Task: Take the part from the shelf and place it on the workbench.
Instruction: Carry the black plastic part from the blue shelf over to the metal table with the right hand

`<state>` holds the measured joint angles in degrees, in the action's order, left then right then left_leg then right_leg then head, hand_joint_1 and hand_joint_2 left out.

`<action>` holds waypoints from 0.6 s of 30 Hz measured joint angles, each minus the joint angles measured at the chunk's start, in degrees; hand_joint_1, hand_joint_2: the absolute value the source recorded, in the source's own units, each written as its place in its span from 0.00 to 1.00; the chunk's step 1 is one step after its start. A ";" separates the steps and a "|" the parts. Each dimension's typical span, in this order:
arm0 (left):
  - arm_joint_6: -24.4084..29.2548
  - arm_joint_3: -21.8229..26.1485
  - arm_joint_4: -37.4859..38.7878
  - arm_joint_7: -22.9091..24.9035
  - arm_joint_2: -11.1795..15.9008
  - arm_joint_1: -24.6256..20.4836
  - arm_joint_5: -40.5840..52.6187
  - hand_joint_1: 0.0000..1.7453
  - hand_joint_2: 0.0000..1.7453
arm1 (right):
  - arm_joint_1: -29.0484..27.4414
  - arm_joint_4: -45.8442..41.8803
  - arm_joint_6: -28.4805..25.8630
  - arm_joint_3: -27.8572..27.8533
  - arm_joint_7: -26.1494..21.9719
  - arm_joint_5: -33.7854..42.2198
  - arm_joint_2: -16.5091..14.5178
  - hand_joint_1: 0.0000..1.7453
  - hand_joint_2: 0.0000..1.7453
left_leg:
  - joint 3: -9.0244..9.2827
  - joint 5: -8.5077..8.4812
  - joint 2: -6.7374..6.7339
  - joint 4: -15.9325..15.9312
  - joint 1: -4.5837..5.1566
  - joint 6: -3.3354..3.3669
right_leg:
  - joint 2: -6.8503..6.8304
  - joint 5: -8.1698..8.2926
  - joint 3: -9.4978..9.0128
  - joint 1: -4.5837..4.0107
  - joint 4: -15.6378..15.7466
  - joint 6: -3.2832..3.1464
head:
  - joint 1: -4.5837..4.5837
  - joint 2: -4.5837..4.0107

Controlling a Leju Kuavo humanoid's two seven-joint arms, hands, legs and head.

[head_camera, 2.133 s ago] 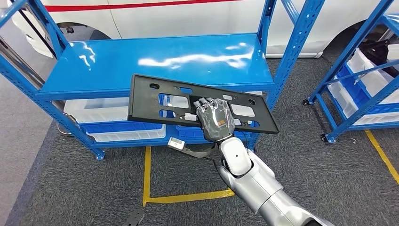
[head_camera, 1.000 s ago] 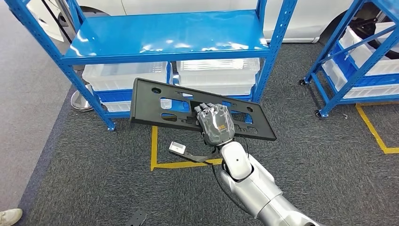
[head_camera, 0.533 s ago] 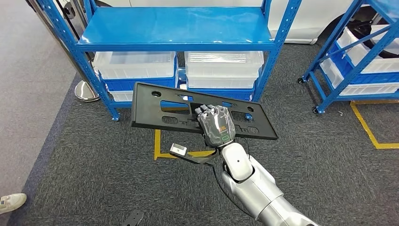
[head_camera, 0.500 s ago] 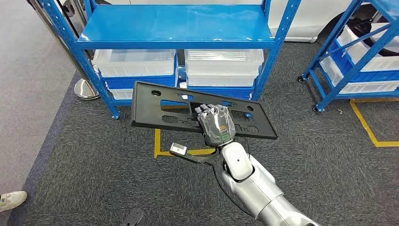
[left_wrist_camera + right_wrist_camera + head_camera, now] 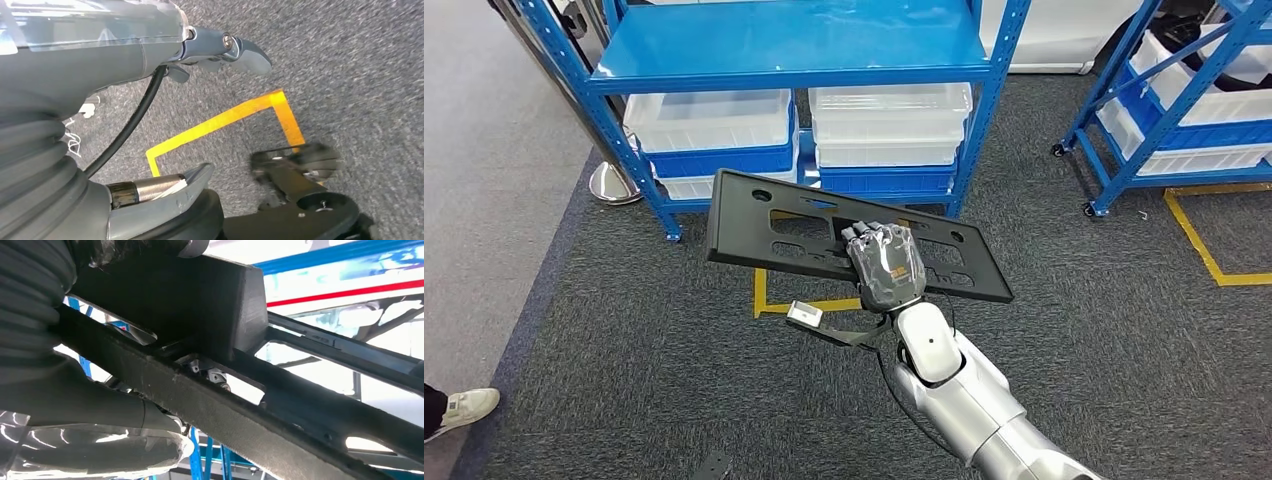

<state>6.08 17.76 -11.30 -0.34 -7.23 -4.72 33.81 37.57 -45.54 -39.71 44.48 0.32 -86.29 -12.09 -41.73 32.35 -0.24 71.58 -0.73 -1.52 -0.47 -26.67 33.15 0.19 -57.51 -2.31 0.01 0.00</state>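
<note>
Blue shelf (image 5: 794,45) behind held part (image 5: 764,225)

We see the left hand (image 5: 125,50) over grey carpet (image 5: 360,75), fingers (image 5: 240,49) extended and apart, holding nothing. Yellow floor tape (image 5: 225,120) forms a corner below.

- Head view: from high on the robot, facing forward and down, at mid range over the right hand (image 5: 884,265), with the plate (image 5: 764,225) it holds and the rack (image 5: 794,50) beyond.
- Right wrist view: just behind that hand, very near, looking up along the plate's (image 5: 280,405) underside; both views share the plate.
- Left wrist view: behind the left hand (image 5: 220,47), facing down at the floor tape (image 5: 220,122).
</note>
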 joint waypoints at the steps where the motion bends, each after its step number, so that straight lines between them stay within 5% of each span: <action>1: 0.00 0.01 0.00 -0.02 0.00 0.00 0.00 0.00 1.00 | -0.05 0.07 0.00 0.00 -0.02 0.00 0.00 1.00 1.00 | 0.13 -0.10 0.00 2.15 -0.14 -0.26 | -0.07 0.32 0.86 0.05 -0.45 0.09 | 0.02 0.00; 2: 0.00 0.01 0.00 -0.04 0.02 0.00 0.00 0.00 1.00 | -0.11 0.14 0.00 0.00 -0.04 0.01 0.00 1.00 1.00 | 1.05 -1.39 -0.01 2.50 -0.31 -0.50 | -0.13 0.58 1.75 0.14 -0.98 0.23 | 0.01 0.00; 4: -0.01 0.01 0.00 -0.05 0.08 -0.03 0.01 0.00 1.00 | -0.16 0.23 0.00 -0.01 -0.07 0.03 0.00 1.00 1.00 | 5.27 -4.07 0.01 -2.37 -0.68 -0.93 | -0.13 0.99 3.54 0.39 -2.26 0.66 | 0.00 0.00; 6: -0.03 0.01 0.00 -0.05 0.12 -0.08 0.05 0.00 1.00 | -0.20 0.25 -0.01 -0.10 -0.08 0.12 -0.01 1.00 1.00 | 9.85 -3.60 0.23 -9.39 -0.56 -0.80 | -0.09 1.49 4.94 0.36 -3.38 1.24 | 0.02 0.00; 8: -0.04 0.01 0.00 -0.05 0.13 -0.06 0.09 0.00 1.00 | -0.29 0.27 -0.02 -0.19 -0.09 0.21 -0.02 1.00 1.00 | 11.36 -2.64 0.45 -12.31 -0.20 -0.11 | -0.08 2.51 5.61 0.20 -3.63 1.78 | 0.07 0.00; 10: -0.04 0.02 0.00 -0.02 0.13 0.04 0.11 0.00 1.00 | -0.38 0.33 -0.02 -0.23 -0.13 0.23 0.04 1.00 1.00 | 10.77 -3.44 0.27 -12.60 -0.32 0.78 | 0.07 2.82 6.06 0.19 -3.65 2.34 | 0.09 0.00; 11: -0.04 0.03 0.00 0.01 0.13 0.04 0.11 0.00 1.00 | -0.40 0.35 -0.02 -0.27 -0.14 0.24 0.09 1.00 1.00 | 10.35 -3.96 0.12 -12.75 -0.40 1.37 | 0.17 1.61 6.41 0.24 -4.44 2.63 | 0.14 0.00; 15: -0.02 0.05 0.00 -0.01 0.14 -0.10 0.26 0.00 1.00 | -0.48 0.42 -0.01 -0.41 -0.25 0.32 0.22 1.00 1.00 | 7.90 -5.77 -0.21 -12.78 -0.19 3.10 | 0.33 -7.50 9.14 0.48 -16.42 3.31 | 0.25 0.00; 16: 0.01 0.06 0.00 -0.03 0.14 -0.11 0.26 0.00 1.00 | -0.54 0.45 0.00 -0.43 -0.30 0.34 0.24 1.00 1.00 | 7.29 -6.16 -0.22 -12.73 -0.08 3.16 | 0.33 -7.62 9.34 0.48 -18.87 3.32 | 0.27 0.00; 18: 0.06 0.10 0.00 -0.05 0.15 -0.12 0.25 0.00 1.00 | -0.65 0.53 0.00 -0.44 -0.34 0.35 0.31 1.00 1.00 | 6.22 -6.98 -0.23 -12.66 0.15 3.15 | 0.35 -4.49 7.51 0.43 -18.67 3.00 | 0.27 0.00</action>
<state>6.14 17.86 -11.30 -0.39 -7.08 -4.83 34.06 36.92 -45.01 -39.71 44.04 -0.02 -85.94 -11.78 -35.52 25.37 -0.46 58.93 -0.58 1.63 -0.13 -31.15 40.66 0.62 -76.18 0.69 0.27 0.00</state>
